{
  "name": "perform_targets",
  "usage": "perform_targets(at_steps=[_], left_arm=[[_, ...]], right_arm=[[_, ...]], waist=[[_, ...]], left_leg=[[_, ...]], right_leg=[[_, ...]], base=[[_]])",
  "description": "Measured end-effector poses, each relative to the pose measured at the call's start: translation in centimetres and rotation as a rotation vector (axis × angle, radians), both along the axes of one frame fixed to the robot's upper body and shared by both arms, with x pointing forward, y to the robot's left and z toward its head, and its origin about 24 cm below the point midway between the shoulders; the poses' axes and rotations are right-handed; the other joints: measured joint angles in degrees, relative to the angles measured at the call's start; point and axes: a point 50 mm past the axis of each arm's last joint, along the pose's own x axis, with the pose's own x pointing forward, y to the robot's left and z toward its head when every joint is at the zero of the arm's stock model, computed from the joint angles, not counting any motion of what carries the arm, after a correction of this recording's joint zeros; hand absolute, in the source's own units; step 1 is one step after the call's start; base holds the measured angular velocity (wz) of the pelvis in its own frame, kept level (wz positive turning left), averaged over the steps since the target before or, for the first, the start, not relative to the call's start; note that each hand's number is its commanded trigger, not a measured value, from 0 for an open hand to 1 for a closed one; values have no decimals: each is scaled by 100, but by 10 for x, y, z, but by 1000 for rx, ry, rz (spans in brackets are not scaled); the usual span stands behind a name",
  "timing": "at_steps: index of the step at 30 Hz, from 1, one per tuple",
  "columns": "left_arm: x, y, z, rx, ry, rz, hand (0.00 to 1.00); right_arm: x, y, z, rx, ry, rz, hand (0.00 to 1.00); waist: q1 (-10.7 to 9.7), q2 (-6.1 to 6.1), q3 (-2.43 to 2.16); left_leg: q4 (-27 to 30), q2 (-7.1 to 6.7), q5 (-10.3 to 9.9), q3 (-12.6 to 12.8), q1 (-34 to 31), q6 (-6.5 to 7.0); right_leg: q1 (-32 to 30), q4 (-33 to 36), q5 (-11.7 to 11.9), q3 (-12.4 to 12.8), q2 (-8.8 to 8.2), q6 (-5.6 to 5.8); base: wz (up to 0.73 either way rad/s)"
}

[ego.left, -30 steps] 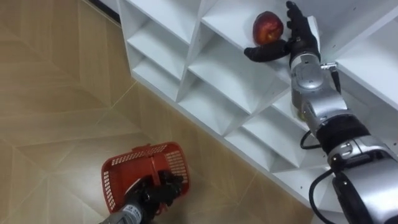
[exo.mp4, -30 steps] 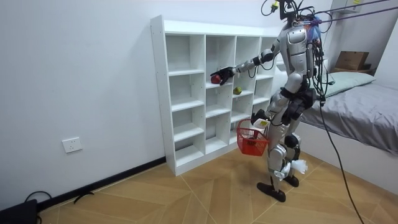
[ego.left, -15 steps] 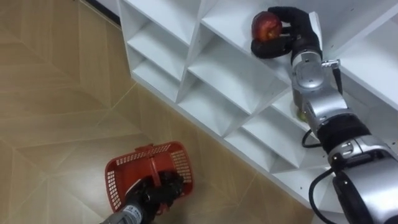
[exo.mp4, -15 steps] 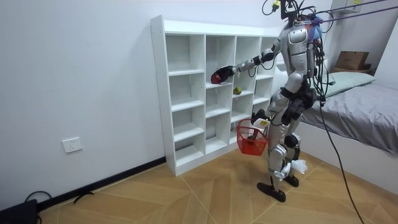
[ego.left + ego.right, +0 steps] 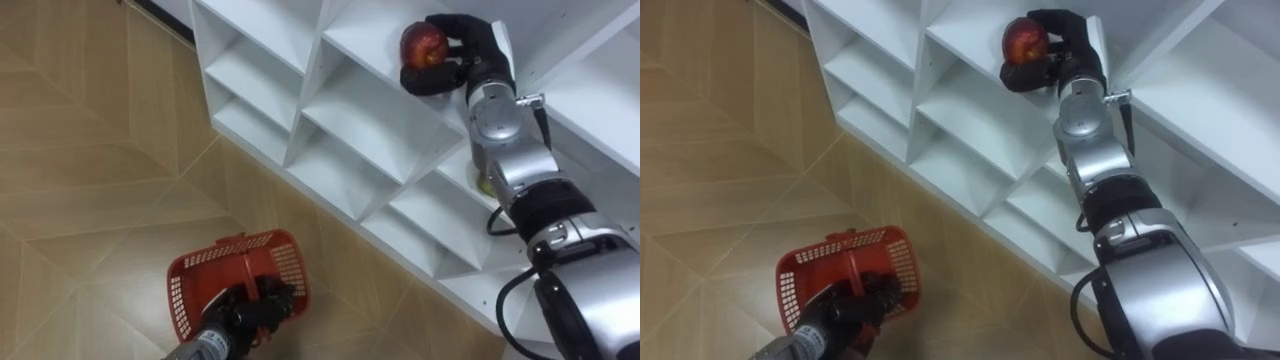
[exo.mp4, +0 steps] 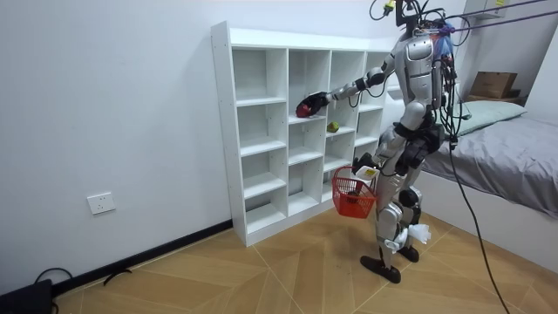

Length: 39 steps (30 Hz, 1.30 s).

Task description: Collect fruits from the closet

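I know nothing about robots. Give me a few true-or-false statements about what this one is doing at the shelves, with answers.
1. The right hand has its fingers curled round the apple. True.
2. The basket stands on the floor. False: the left hand holds it up by its handle.
3. The apple is green. False: it is red.
4. Another small fruit lies in the shelves. True.
5. The robot kneels. False: it stands upright before the shelves.

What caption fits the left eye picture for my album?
Right robot hand grips a red apple in the white closet; left robot hand holds a red basket.
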Motion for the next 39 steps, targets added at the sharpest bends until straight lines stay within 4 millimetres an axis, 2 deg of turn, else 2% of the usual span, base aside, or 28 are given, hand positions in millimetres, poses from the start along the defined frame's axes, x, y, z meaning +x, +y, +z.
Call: perform_targets(at_steps=[10, 13, 15, 16, 19, 21, 22, 25, 27, 28, 30, 39], left_arm=[[2, 1, 1, -2, -4, 8, 100], [3, 1, 2, -3, -11, 5, 100], [5, 0, 3, -4, -19, 2, 100], [5, -1, 4, -4, -22, 0, 100], [8, -7, 7, -10, -34, 2, 100], [10, -13, 12, -22, -58, 5, 100], [10, -15, 13, -23, -65, 1, 100], [7, -19, 15, -37, -74, -6, 100], [8, -21, 17, -47, -85, -8, 100], [9, -22, 18, -49, -90, -8, 100], [10, -23, 20, -55, -100, -11, 100], [13, -28, 22, -108, -92, 33, 100]], right_arm=[[0, 6, 0, -71, 13, 26, 100], [1, 14, 12, -89, -39, 58, 100], [-1, 24, 22, -87, -107, 101, 100], [-4, 26, 23, -82, -120, 111, 100], [-18, 34, 13, -61, -142, 155, 100], [-28, 39, 6, -40, -140, 178, 100], [-30, 41, 6, -34, -145, 185, 100], [-40, 54, -5, -41, -134, 237, 100], [-42, 60, -8, -46, -122, 265, 100], [-42, 61, -8, -50, -123, 270, 100], [-43, 60, -10, -75, -121, 277, 100], [-69, 59, -33, -75, -67, 342, 100]], waist=[[-39, -21, -3], [-77, -20, -5], [-222, -3, -16], [-229, 1, -19], [-271, 77, -74], [-427, 226, -174], [-460, 263, -191], [-616, 489, -321], [-682, 548, -357], [-696, 569, -365], [-854, 588, -377], [-1068, 598, -380]], left_leg=[[22, 27, 0, 16, 72, 0], [27, 54, -1, 87, 75, 0], [57, 92, -3, 98, 91, -4], [60, 86, -4, 100, 114, -4], [55, 84, -7, 117, 282, 0], [21, 85, -9, 118, 390, 5], [17, 83, -9, 128, 426, 6], [-119, 79, -1, 263, 791, 9], [-199, 80, 18, 355, 947, -5], [-199, 88, 21, 374, 965, -9], [-218, 93, 78, 389, 1061, -19], [-470, 96, 112, 560, 1372, -23]], right_leg=[[72, -2, 28, 61, 17, -9], [50, -3, 50, 133, 42, -19], [84, -17, 68, 132, 59, -25], [109, -16, 70, 143, 59, -24], [269, -16, 79, 162, 49, -11], [360, -15, 80, 168, 37, -7], [388, -15, 80, 174, 34, -7], [650, -17, 78, 324, 40, -3], [731, -19, 73, 456, 42, -5], [743, -22, 74, 471, 40, -7], [817, -43, 80, 478, 37, -16], [983, -118, 97, 639, 52, -19]], base=[[-1], [-12], [0], [0], [-2], [0], [-8], [-23], [-21], [-18], [-2], [-10]])
